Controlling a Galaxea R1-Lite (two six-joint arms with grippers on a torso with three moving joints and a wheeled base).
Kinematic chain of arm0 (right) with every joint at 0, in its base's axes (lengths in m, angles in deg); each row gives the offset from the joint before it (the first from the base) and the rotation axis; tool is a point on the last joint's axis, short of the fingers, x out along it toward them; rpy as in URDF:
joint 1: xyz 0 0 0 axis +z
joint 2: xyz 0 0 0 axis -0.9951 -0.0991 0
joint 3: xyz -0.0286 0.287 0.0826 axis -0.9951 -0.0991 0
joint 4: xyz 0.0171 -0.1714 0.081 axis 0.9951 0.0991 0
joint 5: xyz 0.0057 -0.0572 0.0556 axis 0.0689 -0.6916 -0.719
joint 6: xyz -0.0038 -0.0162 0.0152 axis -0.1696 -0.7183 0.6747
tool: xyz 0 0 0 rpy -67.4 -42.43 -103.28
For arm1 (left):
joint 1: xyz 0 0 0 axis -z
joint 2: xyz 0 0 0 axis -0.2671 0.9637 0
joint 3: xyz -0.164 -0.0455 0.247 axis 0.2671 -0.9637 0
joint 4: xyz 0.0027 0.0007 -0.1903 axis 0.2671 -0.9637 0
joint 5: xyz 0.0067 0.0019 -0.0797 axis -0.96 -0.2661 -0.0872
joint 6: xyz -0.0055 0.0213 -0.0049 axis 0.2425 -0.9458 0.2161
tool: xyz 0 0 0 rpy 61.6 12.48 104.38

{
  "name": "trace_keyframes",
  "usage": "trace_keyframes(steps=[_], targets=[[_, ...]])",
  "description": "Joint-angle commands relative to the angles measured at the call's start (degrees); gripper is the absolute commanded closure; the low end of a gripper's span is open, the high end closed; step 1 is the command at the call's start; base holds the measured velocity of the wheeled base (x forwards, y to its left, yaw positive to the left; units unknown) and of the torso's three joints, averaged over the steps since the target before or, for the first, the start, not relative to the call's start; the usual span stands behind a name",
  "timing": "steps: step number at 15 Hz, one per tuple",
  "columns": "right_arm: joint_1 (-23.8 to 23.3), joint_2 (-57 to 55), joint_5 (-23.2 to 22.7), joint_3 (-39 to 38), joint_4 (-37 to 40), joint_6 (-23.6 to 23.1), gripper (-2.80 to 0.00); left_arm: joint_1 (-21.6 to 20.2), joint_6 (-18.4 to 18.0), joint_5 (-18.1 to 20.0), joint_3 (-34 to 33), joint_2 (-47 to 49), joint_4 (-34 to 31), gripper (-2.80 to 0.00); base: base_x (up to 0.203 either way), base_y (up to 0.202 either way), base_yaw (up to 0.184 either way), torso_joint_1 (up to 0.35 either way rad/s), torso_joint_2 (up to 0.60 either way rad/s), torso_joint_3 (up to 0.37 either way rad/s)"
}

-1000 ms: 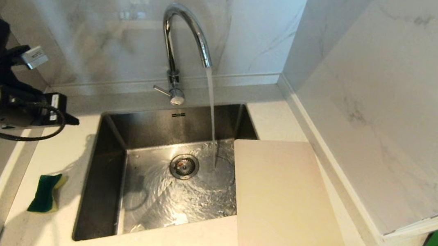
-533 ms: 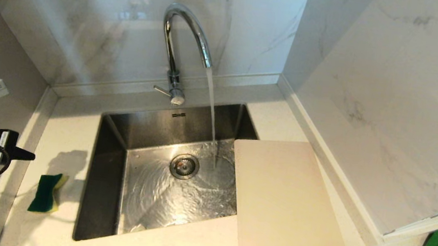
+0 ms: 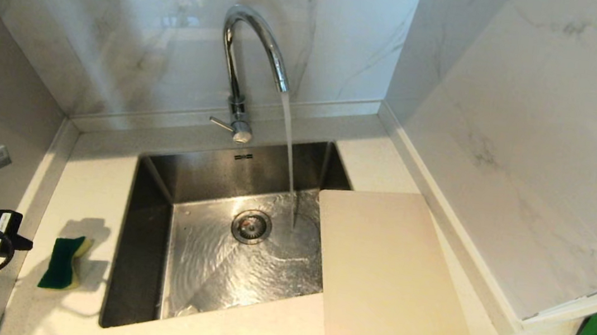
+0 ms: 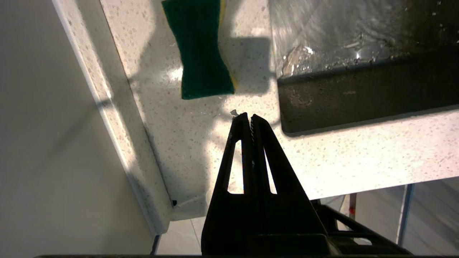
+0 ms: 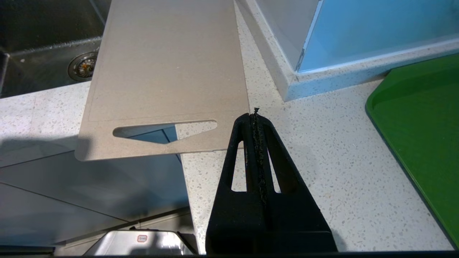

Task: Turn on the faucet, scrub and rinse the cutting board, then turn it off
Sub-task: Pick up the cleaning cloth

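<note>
Already running: water streaming from tall chrome gooseneck faucet into stainless steel sink, near round drain. Large flat beige-white plastic cutting board lying right of the basin, one long edge overhanging the sink, handle cutout poking past pale speckled countertop at the near edge. Left gripper pressed fully together, holding nothing, hovering over the counter just beside green-and-yellow sponge, apart from it. Right gripper likewise clamped closed and empty, poised near the board's handle-end corner. Green tray off to the right.
</note>
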Motion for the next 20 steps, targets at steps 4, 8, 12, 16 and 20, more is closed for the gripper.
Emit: trace_keyframes(steps=[4,8,12,16,20], targets=[[0.0,0.0,0.01,0.0,-0.03,-0.04,0.0,-1.04,0.02,-0.22,-1.07,6.5,2.81,0.0,0.0,0.0,0.0,0.0,0.0,0.0],[0.0,0.0,0.01,0.0,-0.03,0.04,0.0,-1.19,0.0,-1.18,-1.1,9.68,4.59,-2.8,0.0,0.0,0.0,0.0,0.0,0.0],[0.0,0.0,0.01,0.0,0.04,-0.01,0.0,-2.36,0.21,-2.71,-1.09,12.55,7.91,-2.8,0.0,0.0,0.0,0.0,0.0,0.0],[0.0,0.0,0.01,0.0,-0.03,-0.04,0.0,-4.87,0.42,-2.57,-0.86,16.43,10.52,-2.8,0.0,0.0,0.0,0.0,0.0,0.0],[0.0,0.0,0.01,0.0,0.04,0.02,0.0,-5.09,0.51,-2.44,-0.73,19.37,12.75,-2.8,0.0,0.0,0.0,0.0,0.0,0.0]])
